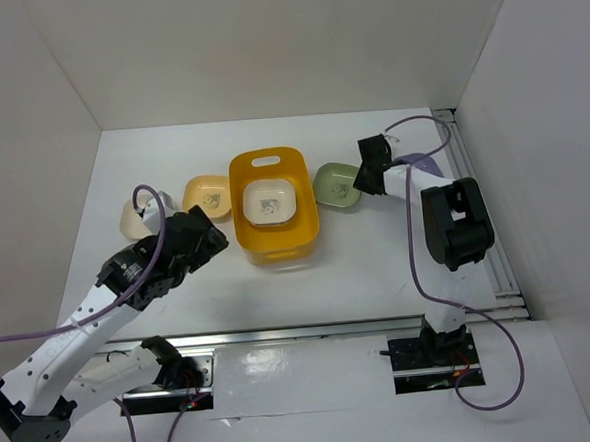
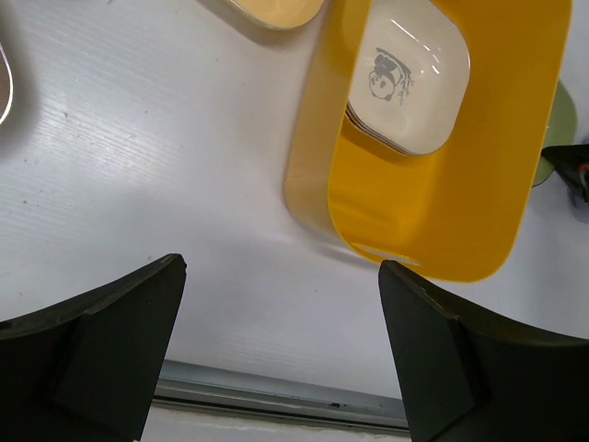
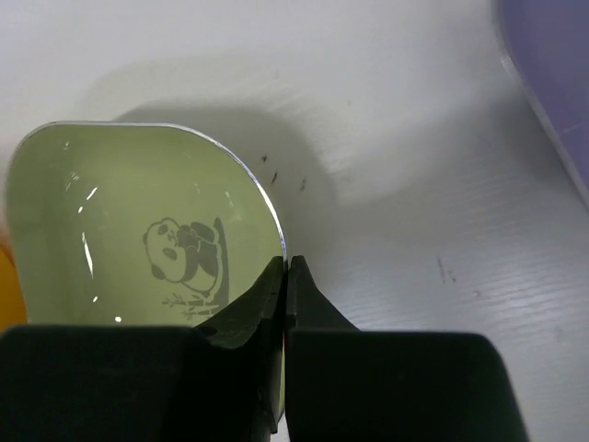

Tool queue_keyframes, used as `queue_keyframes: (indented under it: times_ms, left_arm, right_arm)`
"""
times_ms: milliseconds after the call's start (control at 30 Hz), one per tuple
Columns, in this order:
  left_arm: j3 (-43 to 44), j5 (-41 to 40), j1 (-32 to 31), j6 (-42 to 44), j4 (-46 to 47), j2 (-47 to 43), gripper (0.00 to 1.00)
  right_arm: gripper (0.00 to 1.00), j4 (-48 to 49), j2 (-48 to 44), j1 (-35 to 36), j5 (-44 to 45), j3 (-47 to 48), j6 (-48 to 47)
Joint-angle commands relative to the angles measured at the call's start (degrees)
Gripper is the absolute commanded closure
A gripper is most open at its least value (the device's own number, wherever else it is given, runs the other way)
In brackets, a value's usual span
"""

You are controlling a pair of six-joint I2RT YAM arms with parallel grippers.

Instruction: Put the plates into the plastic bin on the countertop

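The yellow-orange plastic bin point(image 1: 272, 207) stands mid-countertop with a cream panda plate point(image 1: 271, 201) inside; both show in the left wrist view, the bin point(image 2: 460, 184) and the plate point(image 2: 409, 78). A yellow plate point(image 1: 206, 196) and a cream plate point(image 1: 138, 219) lie left of the bin. My right gripper point(image 1: 365, 179) is shut on the rim of a green panda plate point(image 3: 138, 230) point(image 1: 335, 184), right of the bin. A lavender plate point(image 1: 422, 163) lies partly hidden behind that arm. My left gripper point(image 1: 201, 237) is open and empty point(image 2: 281, 276), left of the bin.
A metal rail point(image 1: 312, 330) runs along the near edge and another point(image 1: 485, 219) along the right side. White walls close in the left, back and right. The lavender plate's edge point(image 3: 552, 83) shows close to my right gripper.
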Motion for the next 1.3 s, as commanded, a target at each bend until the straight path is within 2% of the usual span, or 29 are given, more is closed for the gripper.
queue_keyframes:
  times_ms: [0, 167, 233, 333, 467, 633, 667, 733, 767, 867, 900, 1000, 1100, 1233, 1267]
  left_arm:
    - [-0.95, -1.23, -0.26, 1.71, -0.73, -0.45, 0.01]
    - [-2.02, -2.37, -0.26, 1.71, -1.34, -1.59, 0.01]
    - [-2.54, -2.9, -0.26, 1.71, -1.34, -2.11, 0.01]
    - [-2.54, -4.04, -0.26, 1.0, -1.96, -2.12, 0.01]
    - [-2.54, -2.74, 0.35, 3.02, 0.41, -0.01, 0.01]
    - [1.14, 2.18, 5.88, 7.4, 4.01, 6.31, 0.01]
    - [3.84, 6.55, 7.37, 9.07, 5.24, 7.11, 0.01]
    - [8.07, 9.48, 11.24, 12.95, 7.62, 9.21, 0.01]
    - [13.92, 10.01, 12.3, 13.74, 7.1, 12.53, 0.01]
    - [24.75, 11.42, 17.75, 16.73, 1.13, 19.57, 0.01]
    - [31.05, 12.47, 19.15, 17.69, -0.01, 24.03, 0.01]
    - [39.35, 17.81, 26.96, 21.73, -1.78, 30.55, 0.01]
    - [43.32, 20.82, 30.84, 25.07, -1.0, 33.82, 0.01]
    - [43.95, 24.68, 37.43, 28.25, 1.81, 37.87, 0.01]
    - [43.25, 25.74, 38.23, 30.16, 2.87, 39.44, 0.01]
  right_arm:
    - [1.0, -4.32, -5.04, -0.65, 8.87, 3.92, 4.13]
    - [1.0, -4.86, -14.61, -1.17, 14.49, 6.37, 5.9]
    - [1.0, -5.38, -16.82, 0.67, 16.61, 7.96, 5.37]
    - [1.0, -4.86, -20.17, 3.21, 15.04, 10.68, 1.86]
    - [1.0, -5.82, -19.21, 7.52, 4.35, 18.04, -4.37]
    - [1.0, -10.66, -11.13, 16.21, 3.07, 26.07, -9.13]
    - [1.0, -10.66, -10.25, 16.92, 3.08, 26.07, -9.66]
    - [1.0, -9.78, -7.7, 17.46, 3.08, 26.07, -9.66]
    - [1.0, -9.78, -6.65, 17.46, 2.12, 26.77, -10.36]
    - [1.0, -9.78, -2.78, 17.99, 0.1, 27.82, -11.68]
    - [1.0, -9.78, -1.81, 17.99, -0.6, 27.83, -11.68]
    - [1.0, -9.78, 1.27, 19.04, -1.75, 28.36, -13.18]
    - [1.0, -9.78, 3.55, 19.04, -2.71, 28.36, -13.18]
    - [1.0, -9.78, 4.87, 19.66, -2.72, 28.36, -13.18]
    - [0.92, -9.26, 4.88, 20.18, -2.72, 28.36, -13.18]
